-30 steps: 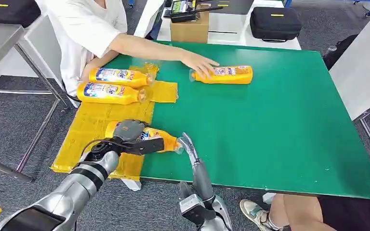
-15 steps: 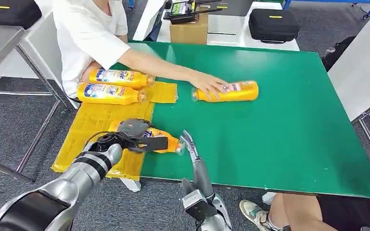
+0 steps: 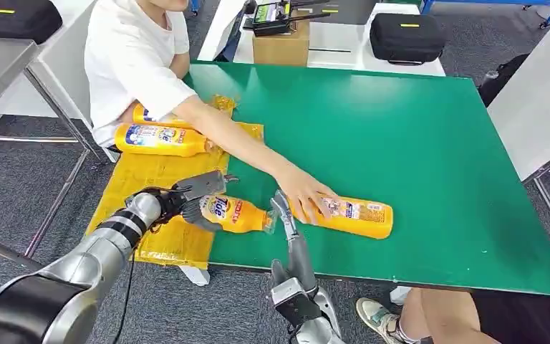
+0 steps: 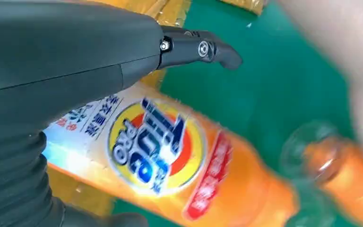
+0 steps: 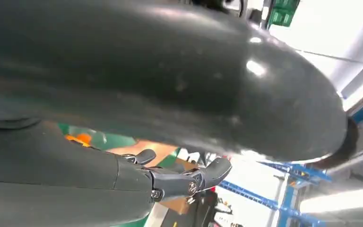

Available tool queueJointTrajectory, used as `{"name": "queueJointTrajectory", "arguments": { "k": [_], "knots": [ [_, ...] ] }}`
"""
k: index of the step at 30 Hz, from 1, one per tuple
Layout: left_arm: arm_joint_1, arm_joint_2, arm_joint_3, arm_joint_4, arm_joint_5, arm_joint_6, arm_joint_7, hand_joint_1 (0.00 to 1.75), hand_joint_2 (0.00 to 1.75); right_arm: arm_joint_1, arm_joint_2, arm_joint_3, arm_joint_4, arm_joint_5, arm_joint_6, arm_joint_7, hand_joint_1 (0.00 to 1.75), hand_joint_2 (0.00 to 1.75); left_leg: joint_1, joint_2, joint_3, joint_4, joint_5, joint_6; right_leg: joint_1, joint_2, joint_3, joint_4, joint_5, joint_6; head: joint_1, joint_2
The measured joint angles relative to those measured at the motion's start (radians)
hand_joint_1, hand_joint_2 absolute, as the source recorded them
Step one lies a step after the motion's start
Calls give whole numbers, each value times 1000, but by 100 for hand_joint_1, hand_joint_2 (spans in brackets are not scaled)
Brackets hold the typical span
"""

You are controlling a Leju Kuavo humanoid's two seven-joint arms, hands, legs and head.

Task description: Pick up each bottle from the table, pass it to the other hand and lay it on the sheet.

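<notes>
An orange Tide bottle (image 3: pixel 230 212) (image 4: pixel 156 151) lies on its side at the near edge, base over the yellow sheet (image 3: pixel 150 175), neck on the green table (image 3: pixel 415 136). My left hand (image 3: pixel 190 197) sits at its base with fingers (image 4: pixel 198 47) spread above and below it, not gripping. My right hand (image 3: pixel 284 215) rises at the table's front edge beside the bottle's cap, its fingers (image 5: pixel 189 177) apart and holding nothing. A person's hand (image 3: pixel 304 193) rests on a second bottle (image 3: pixel 354 217) just right of my right hand. Two more bottles (image 3: pixel 159 136) lie at the sheet's far end.
The person in a white shirt (image 3: pixel 129 57) sits at the table's far left, arm stretched across the sheet. A cardboard box (image 3: pixel 281 43) and a black case (image 3: pixel 408 32) stand beyond the table. Another person's leg and shoe (image 3: pixel 387 315) are at the near right.
My left hand has let go of the Tide bottle and drawn back to its base. The person has slid the other bottle from mid-table to the near edge by my right hand.
</notes>
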State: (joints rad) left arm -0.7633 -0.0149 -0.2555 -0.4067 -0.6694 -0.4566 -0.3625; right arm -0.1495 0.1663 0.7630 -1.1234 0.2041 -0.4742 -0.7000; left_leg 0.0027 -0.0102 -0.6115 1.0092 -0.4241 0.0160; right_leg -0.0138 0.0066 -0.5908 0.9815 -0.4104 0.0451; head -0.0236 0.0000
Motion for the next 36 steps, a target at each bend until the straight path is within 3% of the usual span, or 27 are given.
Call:
{"name": "queueJointTrajectory", "arguments": {
  "k": [4, 5, 9, 13, 18, 22, 36],
  "knots": [
    [78, 20, 49, -84, 181, -10, -45, 0, 175, 2, -12, 0, -1, -10, -13, 0, 0, 0, 0, 0, -1, 0, 0, 0, 0, 0, -1, 0, 0, 0, 0, 0],
    [117, 24, 59, -138, 254, -5, -46, 0, 175, 4, -16, 0, -5, -3, -19, 0, 0, 175, 0, 1, -1, 0, 0, 0, 0, 1, -2, 0, 0, 0, 0, 0],
    [297, 25, 103, -443, 619, 70, -12, 0, 175, 28, -43, -8, -19, 128, -100, 0, 0, 175, 0, 2, -3, 0, -1, -1, 0, 2, -6, 0, 0, 0, 0, 0],
    [479, -6, 160, -765, 933, 186, 32, 0, 175, 83, -79, -78, -35, 354, -150, 30, 0, 175, 0, 1, -6, 0, -2, -1, 0, 2, -7, -1, -2, -1, 0, 0],
    [661, -62, 234, -1056, 1135, 258, -30, 0, 175, 109, -143, -200, -45, 644, -205, 200, 0, 175, -1, 2, -7, 0, -4, 0, -1, 2, -8, -2, -2, -1, 0, 0],
    [790, -103, 278, -1225, 1166, 248, -70, 0, 175, 107, -203, -316, -51, 780, -167, 301, 0, 175, -1, 1, -7, 0, -4, 0, -1, 2, -7, -2, -2, -1, 0, 0],
    [898, -148, 294, -1398, 1158, 223, -80, 0, 175, 95, -262, -454, -62, 860, -86, 356, 0, 175, 0, 1, -6, 0, -3, 0, 1, 2, -7, -1, -2, -1, 0, 0]
  ]
}}
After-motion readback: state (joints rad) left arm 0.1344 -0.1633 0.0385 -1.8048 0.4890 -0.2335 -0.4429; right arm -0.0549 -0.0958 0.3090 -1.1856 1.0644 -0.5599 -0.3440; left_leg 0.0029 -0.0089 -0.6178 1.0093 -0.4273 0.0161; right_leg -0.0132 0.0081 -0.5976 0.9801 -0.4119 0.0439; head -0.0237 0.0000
